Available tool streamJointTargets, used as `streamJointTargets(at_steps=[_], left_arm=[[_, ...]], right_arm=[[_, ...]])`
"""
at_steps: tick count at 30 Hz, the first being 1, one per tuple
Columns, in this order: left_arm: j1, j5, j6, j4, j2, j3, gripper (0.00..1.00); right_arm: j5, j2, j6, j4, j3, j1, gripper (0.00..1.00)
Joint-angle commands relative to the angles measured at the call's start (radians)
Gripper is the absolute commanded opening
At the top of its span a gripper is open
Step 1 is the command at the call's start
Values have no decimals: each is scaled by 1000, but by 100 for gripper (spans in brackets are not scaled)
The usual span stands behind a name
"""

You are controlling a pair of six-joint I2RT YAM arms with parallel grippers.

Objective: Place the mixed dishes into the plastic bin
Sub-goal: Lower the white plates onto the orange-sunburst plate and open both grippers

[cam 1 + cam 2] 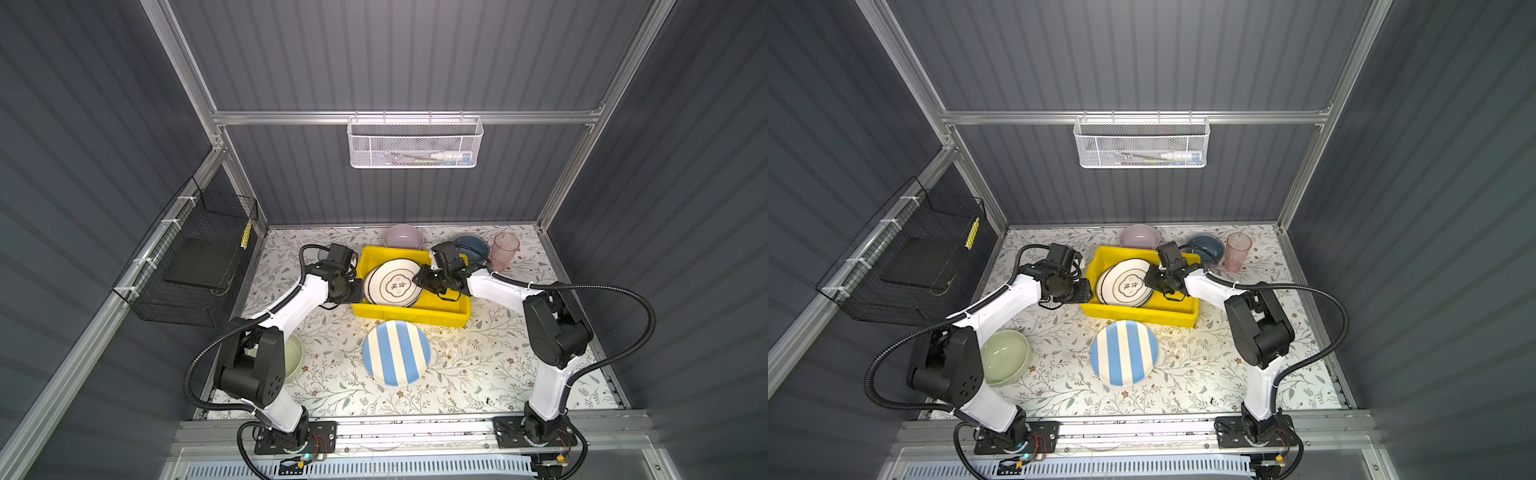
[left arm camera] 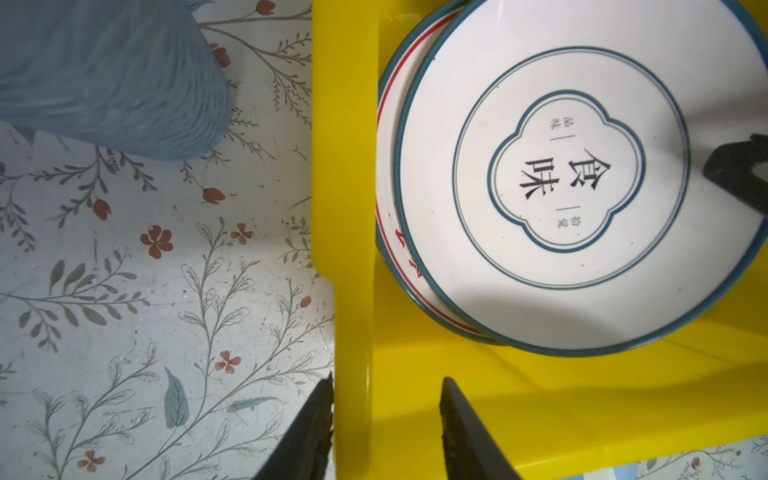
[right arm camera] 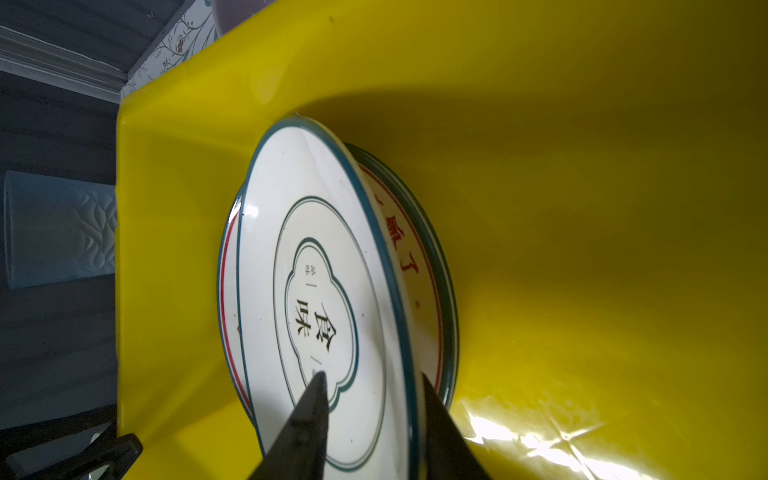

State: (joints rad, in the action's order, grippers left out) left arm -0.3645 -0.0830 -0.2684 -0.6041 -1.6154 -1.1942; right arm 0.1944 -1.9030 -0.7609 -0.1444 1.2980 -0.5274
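Surface: floral-print tabletop (image 1: 457, 374) inside a dark ribbed-panel enclosure (image 1: 395, 62) with aluminium framing. Centre-back, the glossy rectangular yellow plastic bin (image 1: 411, 311) holds two round glazed plates — the teal-rimmed lettered plate (image 1: 392, 282) tilted atop a red-lettered plate (image 3: 415, 270). Fingers: left gripper (image 2: 387, 378) part-open astride the bin's wall; right gripper (image 3: 372, 375) part-open astride the lettered plate's rim.
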Motion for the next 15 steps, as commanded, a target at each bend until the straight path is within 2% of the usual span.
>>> streamJointTargets(at_steps=[1,5,15], left_arm=[[6,-21,8,0,-3,-2,43],[6,-21,6,0,3,3,43],[6,-21,5,-5,7,4,44]], right_arm=[[-31,-24,21,-26,43,-15,39],[-75,-37,46,-70,72,-30,47],[-191,-99,103,-193,175,-74,58]])
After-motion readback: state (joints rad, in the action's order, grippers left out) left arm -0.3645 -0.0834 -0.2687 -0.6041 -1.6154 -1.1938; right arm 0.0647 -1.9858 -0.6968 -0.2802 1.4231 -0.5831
